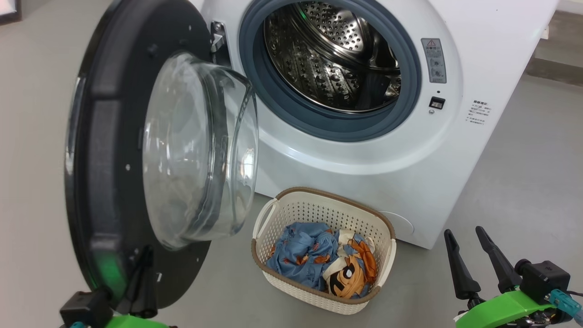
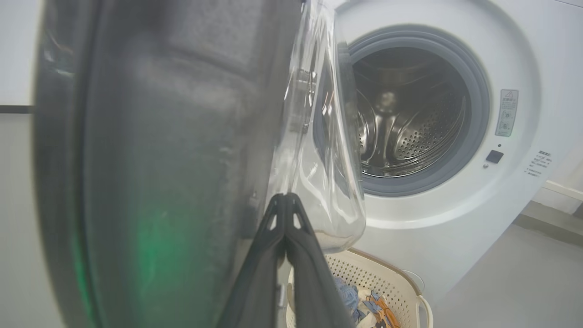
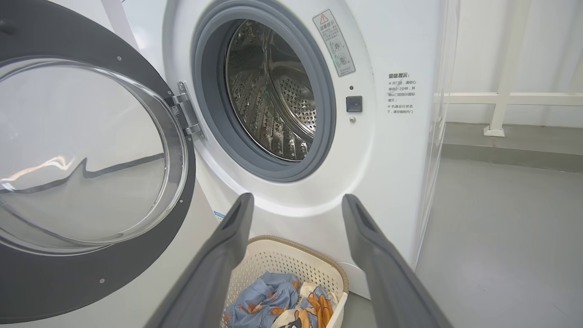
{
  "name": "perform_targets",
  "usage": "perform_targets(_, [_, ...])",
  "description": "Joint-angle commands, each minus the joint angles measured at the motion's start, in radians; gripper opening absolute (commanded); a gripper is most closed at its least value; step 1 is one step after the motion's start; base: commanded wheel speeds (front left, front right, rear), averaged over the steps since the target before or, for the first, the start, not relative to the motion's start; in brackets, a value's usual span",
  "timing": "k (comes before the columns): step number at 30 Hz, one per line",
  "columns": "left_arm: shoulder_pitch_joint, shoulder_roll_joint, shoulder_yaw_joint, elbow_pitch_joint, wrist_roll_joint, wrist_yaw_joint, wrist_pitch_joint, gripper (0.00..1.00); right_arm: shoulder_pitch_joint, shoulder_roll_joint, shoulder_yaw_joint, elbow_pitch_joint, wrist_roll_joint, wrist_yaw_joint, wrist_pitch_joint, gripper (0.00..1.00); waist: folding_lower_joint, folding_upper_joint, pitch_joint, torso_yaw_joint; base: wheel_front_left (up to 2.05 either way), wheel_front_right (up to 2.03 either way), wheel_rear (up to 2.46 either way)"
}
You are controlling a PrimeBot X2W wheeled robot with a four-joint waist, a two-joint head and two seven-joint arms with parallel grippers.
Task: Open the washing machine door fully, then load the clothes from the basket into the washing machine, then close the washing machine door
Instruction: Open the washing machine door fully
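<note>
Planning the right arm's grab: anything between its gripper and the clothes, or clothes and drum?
Nothing visible does: the right gripper looks straight at the clothes in the basket, and the washing machine door stands left of the drum.

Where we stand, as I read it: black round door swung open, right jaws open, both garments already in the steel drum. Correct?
No. The head view shows both soft garments, blue and cream-orange, in the cream perforated plastic basket on the floor; the steel drum holds none. The glossy black round door is open and the right gripper has its jaws open.
</note>
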Motion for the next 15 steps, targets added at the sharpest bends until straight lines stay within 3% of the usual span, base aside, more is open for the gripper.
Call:
perform_targets(1, [-0.031, 0.035, 0.066, -0.02, -0.006, 0.021, -0.016, 0.0, -0.007, -0.012, 0.019, -0.027, 0.001, 0.005, -0.012, 1.0, 0.0, -0.0001, 0.004, 0.0, 0.0, 0.0, 0.0])
perform_targets(15, [-0.076, 0.101, 0.165, 0.047, -0.027, 0.043, -0.046, 0.0, -0.019, -0.023, 0.014, -0.029, -0.001, 0.005, -0.012, 1.0, 0.0, -0.0001, 0.028, -0.003, 0.0, 0.0, 0.0])
